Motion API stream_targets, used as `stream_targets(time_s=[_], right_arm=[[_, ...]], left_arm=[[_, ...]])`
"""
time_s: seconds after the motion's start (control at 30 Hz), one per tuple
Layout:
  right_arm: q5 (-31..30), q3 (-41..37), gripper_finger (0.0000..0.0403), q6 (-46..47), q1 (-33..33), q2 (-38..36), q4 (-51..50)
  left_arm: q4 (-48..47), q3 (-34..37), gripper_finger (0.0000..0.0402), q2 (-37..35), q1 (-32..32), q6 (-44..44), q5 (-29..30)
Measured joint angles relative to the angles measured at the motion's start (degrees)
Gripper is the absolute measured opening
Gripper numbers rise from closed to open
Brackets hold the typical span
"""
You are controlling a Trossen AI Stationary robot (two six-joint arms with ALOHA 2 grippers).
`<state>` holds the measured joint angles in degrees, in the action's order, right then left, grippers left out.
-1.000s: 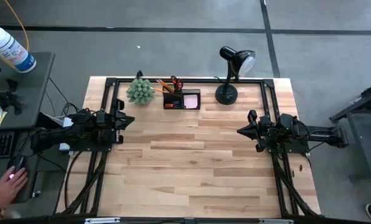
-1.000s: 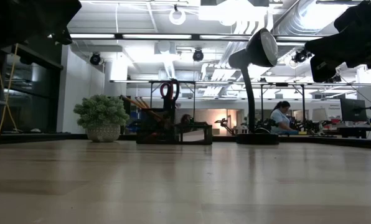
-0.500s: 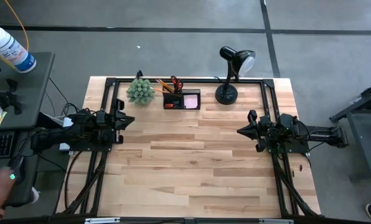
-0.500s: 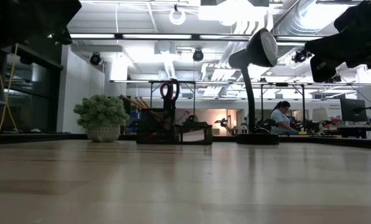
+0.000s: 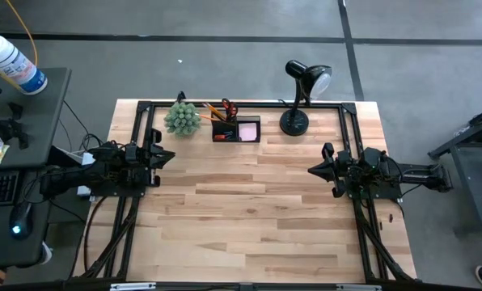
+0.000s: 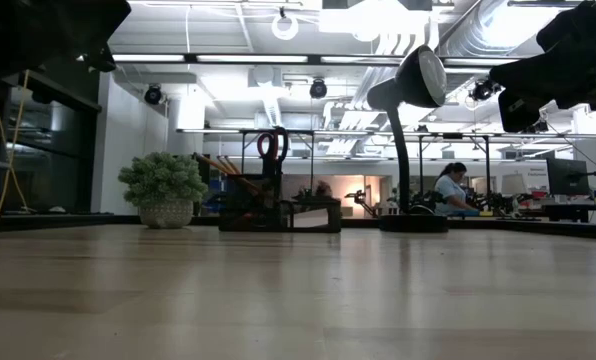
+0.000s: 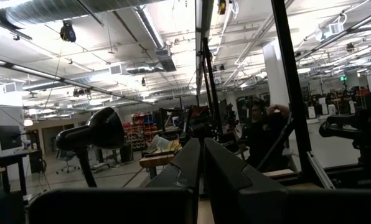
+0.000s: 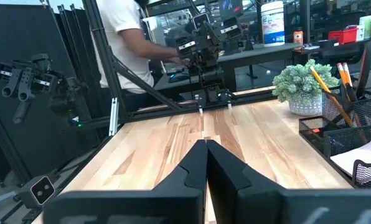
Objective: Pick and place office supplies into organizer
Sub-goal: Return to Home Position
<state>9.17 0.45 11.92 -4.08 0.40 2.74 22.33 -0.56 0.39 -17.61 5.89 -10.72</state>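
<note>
The black organizer [image 5: 235, 129] stands at the table's far edge, between the plant and the lamp. Orange-handled scissors [image 5: 227, 107] and orange pencils [image 5: 214, 110] stick up out of its taller compartment; a pink sticky-note pad [image 5: 247, 130] lies in the lower one. The organizer shows again in the low view [image 6: 278, 212] and the right wrist view [image 8: 350, 140]. My left gripper [image 5: 170, 156] rests shut at the left edge, holding nothing. My right gripper [image 5: 311, 170] rests shut at the right edge, also holding nothing; its fingers [image 8: 205, 149] meet in the wrist view.
A green spiky plant [image 5: 182, 118] stands left of the organizer and a black desk lamp [image 5: 299, 97] right of it. A black frame runs along the table's far edge and sides. Bare wooden tabletop [image 5: 249, 210] lies between the arms. A person [image 8: 126, 37] stands beyond the left side.
Both arms have kept still. A person's hand on the side desk to the left of the table has drawn back out of the high view.
</note>
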Motion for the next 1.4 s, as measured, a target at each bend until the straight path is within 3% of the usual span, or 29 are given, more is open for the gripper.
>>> stream_targets(time_s=[1.4], right_arm=[[0.0, -0.02, 0.0004, 0.0, 0.0, 0.0, -0.02]], left_arm=[[0.0, 0.0, 0.0012, 0.01, -0.02, 0.0, 0.02]])
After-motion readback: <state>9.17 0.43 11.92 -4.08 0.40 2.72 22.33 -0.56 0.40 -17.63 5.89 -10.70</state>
